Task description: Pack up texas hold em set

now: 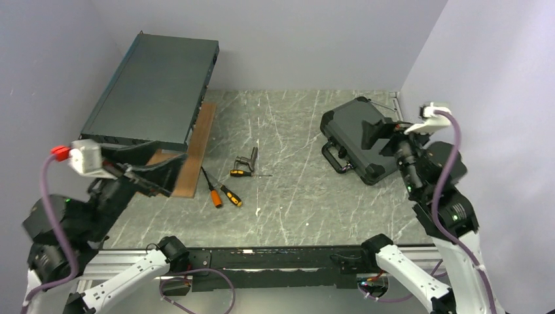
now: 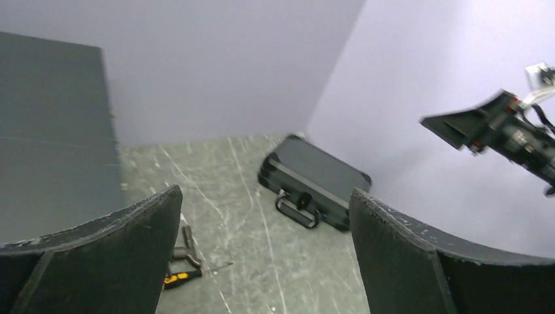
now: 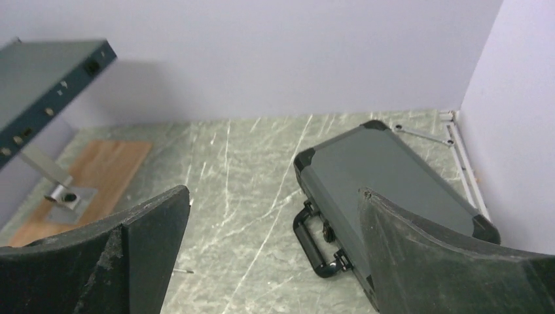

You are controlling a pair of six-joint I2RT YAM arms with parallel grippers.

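Lilac walls enclose a scratched table bearing the case.

Tally of what I count on and around the table:

- black case: one, with one carry handle.
- dark-grey rack unit: one.
- wooden board: one.
- Screwdrivers: three in all, namely one orange-handled screwdriver, one orange-and-black screwdriver and one yellow-and-black screwdriver.
- small grey metal tool: one.
- Robot arms: two, the left arm and the right arm.
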